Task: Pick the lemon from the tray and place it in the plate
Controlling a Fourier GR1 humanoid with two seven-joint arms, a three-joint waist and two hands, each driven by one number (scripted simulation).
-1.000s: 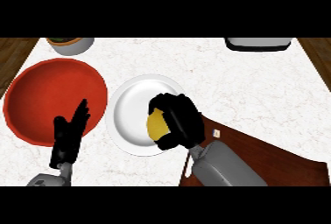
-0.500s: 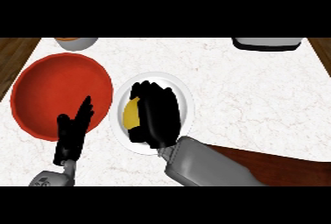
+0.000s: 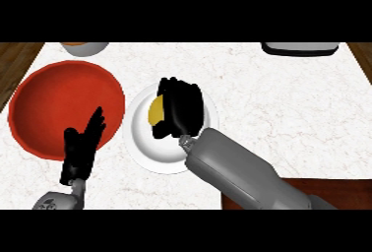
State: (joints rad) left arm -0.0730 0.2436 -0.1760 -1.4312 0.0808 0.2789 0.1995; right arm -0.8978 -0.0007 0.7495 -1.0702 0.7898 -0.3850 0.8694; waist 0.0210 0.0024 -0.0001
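Observation:
The yellow lemon (image 3: 154,111) is over the white plate (image 3: 149,152) at the counter's middle, only its left side showing. My right hand (image 3: 183,106) lies across the plate from the lower right, its fingers and thumb curled round the lemon and hiding most of it. Whether the lemon touches the plate cannot be told. The red bowl (image 3: 58,98) sits just left of the plate and holds nothing visible. My left hand (image 3: 81,147) rests open with straight fingers pointing up, over the bowl's lower right rim.
A small bowl (image 3: 84,47) stands at the far left edge of the counter and a dark-and-grey object (image 3: 299,48) at the far right. The brown wooden tray shows at the lower right, on the white marble top.
My right hand has carried the lemon leftward and farther onto the plate, its fingers now stretched more over the fruit. The left hand has stayed near the bowl's rim.

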